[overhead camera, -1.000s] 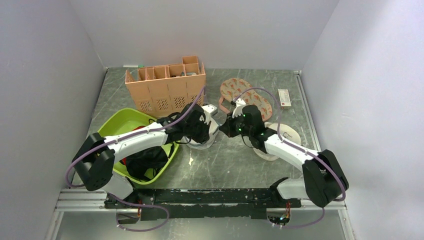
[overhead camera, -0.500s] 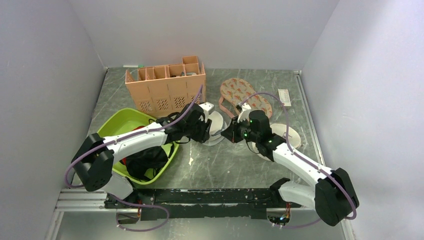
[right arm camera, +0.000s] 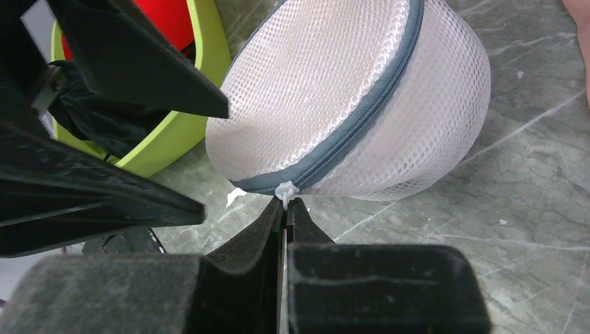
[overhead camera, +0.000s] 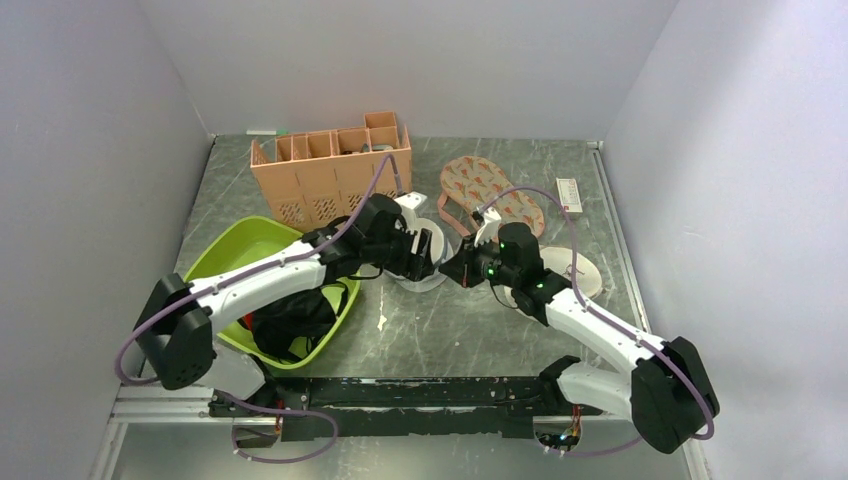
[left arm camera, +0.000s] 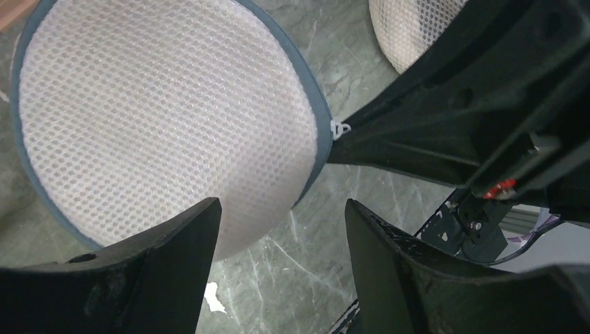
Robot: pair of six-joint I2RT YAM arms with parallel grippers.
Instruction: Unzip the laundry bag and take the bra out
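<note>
The laundry bag (overhead camera: 428, 268), a white mesh drum with a grey zip round its rim, lies tilted on the table between the two arms. My right gripper (right arm camera: 285, 203) is shut on the small white zip pull (right arm camera: 285, 189) at the bag's (right arm camera: 348, 104) near lower edge. The stretch of zip in view is closed. My left gripper (left arm camera: 282, 209) hangs open just above the bag (left arm camera: 160, 118), one finger over its mesh face, nothing between the fingers. The pull (left arm camera: 339, 129) shows at the bag's right edge against the right gripper's dark fingers. The bra is hidden.
A lime green basin (overhead camera: 232, 255) holding black and red garments sits at the left. An orange divided crate (overhead camera: 330, 180) stands behind it. Patterned slippers (overhead camera: 485, 190) and a small white box (overhead camera: 569, 195) lie at the back right. A second cream mesh bag (overhead camera: 578, 272) lies under the right arm.
My left gripper has opened, let go of the laundry bag and lifted back over it. The right gripper stays shut on the zip pull and has shifted slightly.
</note>
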